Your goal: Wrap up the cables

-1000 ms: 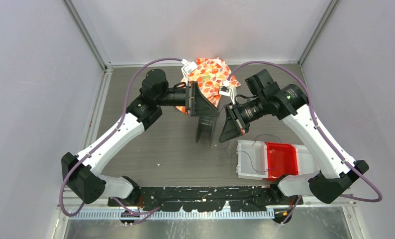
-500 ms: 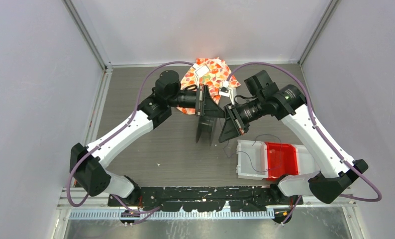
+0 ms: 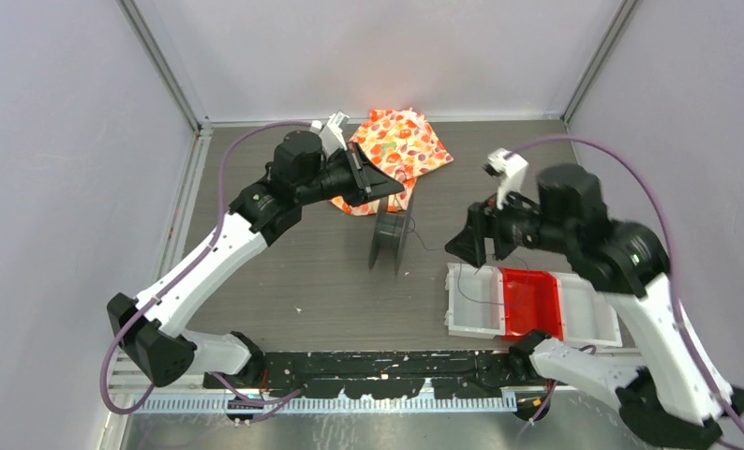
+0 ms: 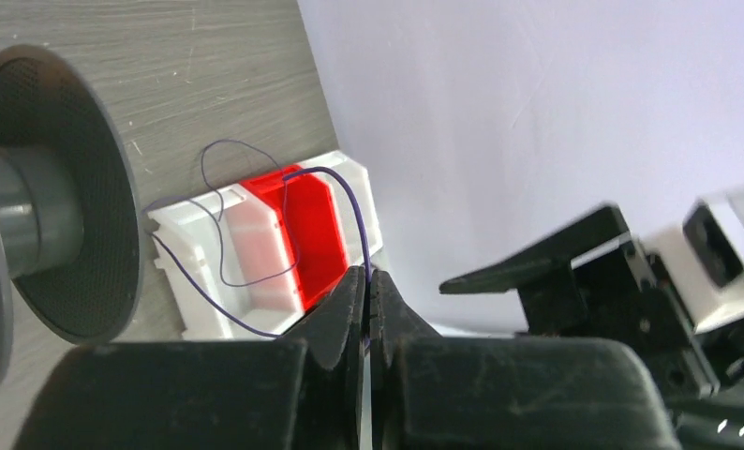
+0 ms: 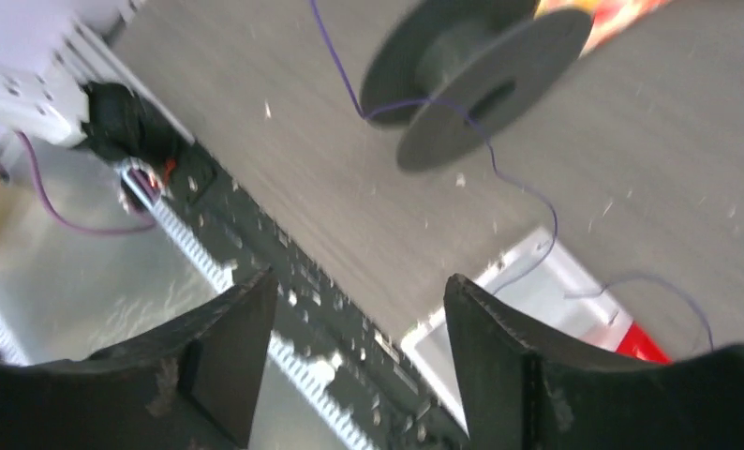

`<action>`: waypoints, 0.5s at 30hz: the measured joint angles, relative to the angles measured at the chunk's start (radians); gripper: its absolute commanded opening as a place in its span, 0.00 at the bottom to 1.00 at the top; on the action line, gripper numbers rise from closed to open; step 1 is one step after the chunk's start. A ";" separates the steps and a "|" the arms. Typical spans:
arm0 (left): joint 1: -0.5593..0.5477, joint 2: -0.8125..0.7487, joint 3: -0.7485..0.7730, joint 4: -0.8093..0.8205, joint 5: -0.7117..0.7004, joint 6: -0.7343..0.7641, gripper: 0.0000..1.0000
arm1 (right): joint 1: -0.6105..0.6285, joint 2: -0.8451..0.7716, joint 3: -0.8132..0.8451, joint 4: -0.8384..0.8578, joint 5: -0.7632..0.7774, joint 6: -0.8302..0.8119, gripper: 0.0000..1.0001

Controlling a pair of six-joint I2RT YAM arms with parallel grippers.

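A thin dark cable [image 4: 349, 202] loops out of the white and red tray [image 4: 200, 314] and rises into my left gripper [image 4: 368, 281], which is shut on it. The same cable [image 5: 528, 192] runs from the black spool [image 5: 471, 84] down to the tray [image 5: 528, 281]. From above, the left gripper [image 3: 398, 193] hovers just over the upright spool [image 3: 389, 239]. My right gripper [image 3: 462, 251] hangs open with nothing in it, to the right of the spool at the tray's [image 3: 462, 323] far left corner. Between its open fingers the right gripper [image 5: 359, 291] shows table, rail, the spool with the cable and the tray's white corner.
A red and orange patterned cloth [image 3: 401, 141] lies at the back of the table behind the spool. The arms' black base rail [image 3: 378, 366] runs along the near edge. Grey walls close in the left, right and back sides.
The left gripper shut on the cable beside the spool. The right gripper opened, let go of the cable and drew back to the right, over the tray.
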 measured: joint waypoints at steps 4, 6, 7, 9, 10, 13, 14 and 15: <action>0.000 -0.025 0.000 -0.027 -0.088 -0.110 0.00 | 0.000 -0.219 -0.188 0.245 0.042 0.039 0.72; 0.000 -0.026 0.000 -0.042 -0.118 -0.154 0.01 | 0.005 -0.259 -0.241 0.341 0.056 0.058 0.72; 0.000 -0.026 0.000 -0.053 -0.132 -0.177 0.01 | 0.006 -0.261 -0.262 0.388 0.061 0.064 0.72; -0.001 -0.026 0.000 -0.077 -0.153 -0.216 0.01 | 0.015 -0.246 -0.307 0.488 0.069 0.071 0.71; -0.001 -0.026 0.000 -0.084 -0.160 -0.227 0.01 | 0.022 -0.231 -0.328 0.531 0.072 0.070 0.70; -0.001 -0.026 0.000 -0.108 -0.181 -0.259 0.00 | 0.051 -0.180 -0.365 0.620 0.078 0.057 0.65; -0.001 -0.026 0.000 -0.113 -0.185 -0.269 0.01 | 0.061 -0.154 -0.367 0.639 0.077 0.050 0.65; -0.001 -0.026 0.000 -0.118 -0.188 -0.275 0.00 | 0.070 -0.129 -0.367 0.654 0.076 0.045 0.64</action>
